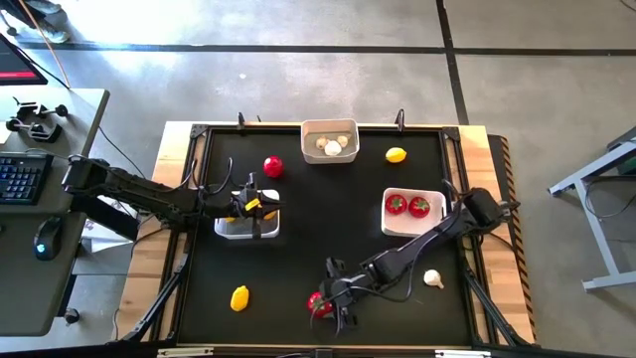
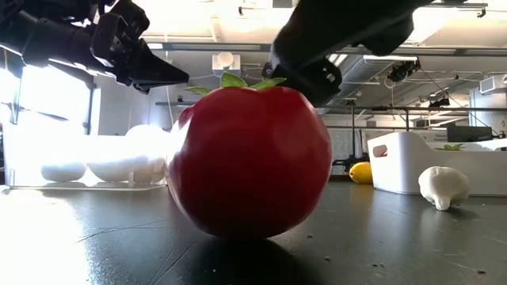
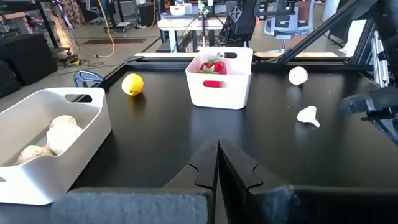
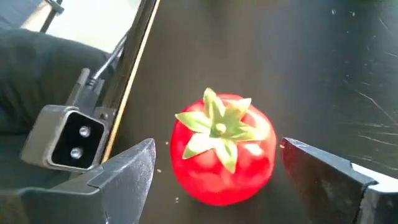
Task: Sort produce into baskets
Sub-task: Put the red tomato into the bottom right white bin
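Note:
A red tomato point(image 1: 318, 303) with a green top stands on its underside on the black mat near the table's front edge. My right gripper point(image 4: 214, 177) is open and slants down over it, one finger on each side of the tomato point(image 4: 224, 149), apart from it. In the low view the tomato point(image 2: 249, 162) fills the foreground, with the gripper just above it. My left gripper point(image 1: 256, 207) is shut and hovers over the left basket point(image 1: 231, 230). The far basket point(image 1: 329, 140) holds garlic bulbs. The right basket point(image 1: 412, 227) holds two tomatoes.
Loose on the mat lie a tomato point(image 1: 272, 166), a lemon point(image 1: 396, 154) at the far right, a lemon point(image 1: 239, 297) at the near left and two garlic bulbs point(image 1: 432, 278). The table's raised front rail point(image 4: 134, 68) runs close beside the tomato.

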Available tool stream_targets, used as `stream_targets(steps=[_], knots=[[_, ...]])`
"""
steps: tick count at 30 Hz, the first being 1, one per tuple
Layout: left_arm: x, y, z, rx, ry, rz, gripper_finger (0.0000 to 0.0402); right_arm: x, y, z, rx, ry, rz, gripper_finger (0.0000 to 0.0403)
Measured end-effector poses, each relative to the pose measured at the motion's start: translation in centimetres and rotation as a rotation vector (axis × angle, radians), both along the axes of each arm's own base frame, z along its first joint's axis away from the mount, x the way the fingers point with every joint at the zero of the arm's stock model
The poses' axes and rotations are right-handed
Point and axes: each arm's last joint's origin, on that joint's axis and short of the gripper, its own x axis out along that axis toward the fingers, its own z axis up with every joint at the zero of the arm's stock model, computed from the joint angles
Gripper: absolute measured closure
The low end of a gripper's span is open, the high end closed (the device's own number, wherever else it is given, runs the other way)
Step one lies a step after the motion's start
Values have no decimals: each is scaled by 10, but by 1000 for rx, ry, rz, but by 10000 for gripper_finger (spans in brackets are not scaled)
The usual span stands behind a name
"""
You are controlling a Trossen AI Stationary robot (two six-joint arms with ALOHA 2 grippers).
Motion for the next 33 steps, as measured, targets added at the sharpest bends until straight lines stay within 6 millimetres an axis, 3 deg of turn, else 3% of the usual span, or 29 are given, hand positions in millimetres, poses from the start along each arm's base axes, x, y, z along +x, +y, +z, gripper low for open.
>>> stream_targets(steps=[9, 13, 21, 24, 27, 33], knots=[[0, 1, 0, 1, 0, 42, 401, 8, 1, -29, -26, 22, 14, 65], [0, 1, 0, -4, 0, 43, 402, 11, -1, -32, -20, 18, 10, 69], [-1, 1, -2, -20, 14, 47, 401, 14, -5, -28, -13, -2, -17, 148], [-1, 1, -2, -26, 19, 48, 401, 10, -9, -7, -34, -44, -54, 161], [-1, 1, -2, -28, 20, 49, 401, -3, -19, 28, -69, -59, -147, 161], [-1, 1, -3, -21, 23, 47, 402, -66, -49, 97, -218, -7, -468, 161]])
